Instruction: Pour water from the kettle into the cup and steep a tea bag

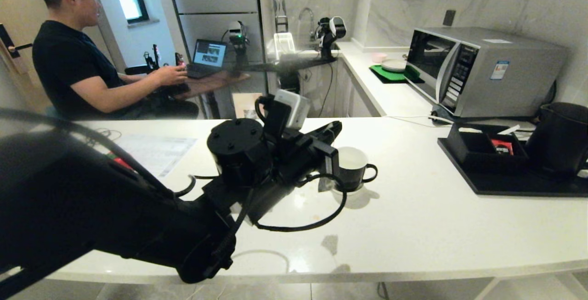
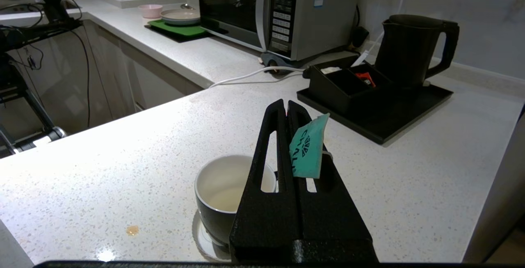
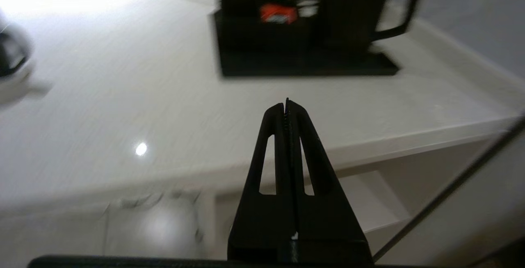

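White speckled kitchen counter (image 2: 123, 145); left claw (image 2: 286, 106) pinches a teal tag over the cup (image 2: 223, 194); right claw (image 3: 286, 104) clenched empty.

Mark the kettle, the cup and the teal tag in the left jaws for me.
kettle (image 2: 404, 50): left wrist view, on the front of its body.
cup (image 2: 217, 186): left wrist view, on the white inner wall.
teal tag (image 2: 307, 149): left wrist view, on its printed face.
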